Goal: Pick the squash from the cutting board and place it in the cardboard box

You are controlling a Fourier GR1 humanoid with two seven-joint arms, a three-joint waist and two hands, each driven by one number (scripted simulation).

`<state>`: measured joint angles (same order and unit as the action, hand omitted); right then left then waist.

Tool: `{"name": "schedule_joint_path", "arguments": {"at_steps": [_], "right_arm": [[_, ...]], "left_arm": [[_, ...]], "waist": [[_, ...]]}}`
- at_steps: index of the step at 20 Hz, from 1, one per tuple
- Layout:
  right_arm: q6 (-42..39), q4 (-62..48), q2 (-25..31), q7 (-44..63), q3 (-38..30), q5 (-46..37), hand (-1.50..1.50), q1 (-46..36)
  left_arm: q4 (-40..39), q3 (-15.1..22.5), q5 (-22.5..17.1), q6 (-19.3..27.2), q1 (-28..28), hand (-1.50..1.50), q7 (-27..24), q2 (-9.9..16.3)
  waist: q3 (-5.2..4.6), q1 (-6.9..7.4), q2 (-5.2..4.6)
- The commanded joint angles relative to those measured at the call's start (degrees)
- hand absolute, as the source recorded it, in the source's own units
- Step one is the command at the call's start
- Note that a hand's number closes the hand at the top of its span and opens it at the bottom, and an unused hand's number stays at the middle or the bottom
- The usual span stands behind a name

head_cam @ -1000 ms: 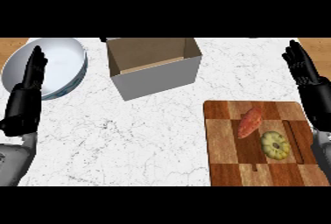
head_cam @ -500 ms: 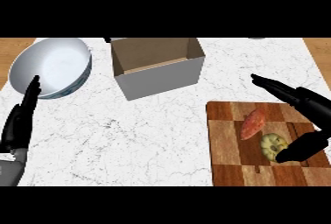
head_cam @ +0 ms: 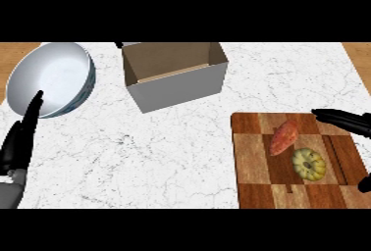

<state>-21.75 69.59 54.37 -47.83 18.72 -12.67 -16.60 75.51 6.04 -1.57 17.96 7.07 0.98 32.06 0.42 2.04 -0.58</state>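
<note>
The worktop (head_cam: 174, 157) is white marble with grey veins; a strip of wood-brown shows beyond it at the upper left and upper right corners.

A cardboard box (head_cam: 174, 73) stands open at the top centre, its inside brown and bare as far as can be seen; its outer walls look pale grey; no writing can be read on it. A big white bowl (head_cam: 49, 78) with a bluish patterned outer rim sits at the upper left, well apart from the box; nothing shows inside it.

A board (head_cam: 253, 162) of dark and light wooden squares lies at the lower right; on it lies the squash (head_cam: 308, 164), round, yellow-green and ribbed, just beside an orange-red sweet potato (head_cam: 283, 138) that lies aslant above and to its left.

The left robot hand (head_cam: 20, 137) shows at the left edge, fingers straight, released, its tip over the bowl's rim. The right robot hand (head_cam: 346, 119) comes in at the right edge over the board's upper right corner, fingers extended and grasping nothing, apart from the squash.
</note>
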Motion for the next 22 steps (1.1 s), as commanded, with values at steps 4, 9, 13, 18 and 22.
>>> {"name": "schedule_joint_path", "arguments": {"at_steps": [4, 9, 13, 18, 22], "right_arm": [[6.07, -3.48, 5.08, -8.36, 6.42, -17.09, -1.50, -8.32], [2.79, -0.98, 4.14, -2.30, 12.98, -25.90, -1.50, -14.27], [0.86, 0.63, 4.60, 2.35, 17.00, -33.40, -1.50, -16.68], [-3.56, 5.29, -1.33, 10.40, 20.39, -39.16, -1.50, -14.99], [-7.12, 1.74, -7.25, 14.61, 20.67, -44.10, -1.50, -18.15]], "left_arm": [[-1.42, -0.52, -0.15, -1.73, 0.81, 0.00, 1.66, 0.34], [-0.42, 1.79, 2.39, 1.17, -0.25, 0.00, 2.45, -3.56], [0.17, -2.48, 0.04, -2.89, 0.15, 0.00, 3.16, 1.66], [-2.20, -2.56, 0.75, -2.95, -1.66, 0.00, 0.77, -1.26], [-1.67, -3.02, 2.50, -2.79, -1.69, 0.00, 1.17, -1.44]], "waist": [[-0.34, 0.69, -0.07], [-0.45, -0.09, 0.24], [-0.46, -0.33, 0.40], [-0.47, -1.79, 0.64], [-0.45, -1.51, 0.55]]}}
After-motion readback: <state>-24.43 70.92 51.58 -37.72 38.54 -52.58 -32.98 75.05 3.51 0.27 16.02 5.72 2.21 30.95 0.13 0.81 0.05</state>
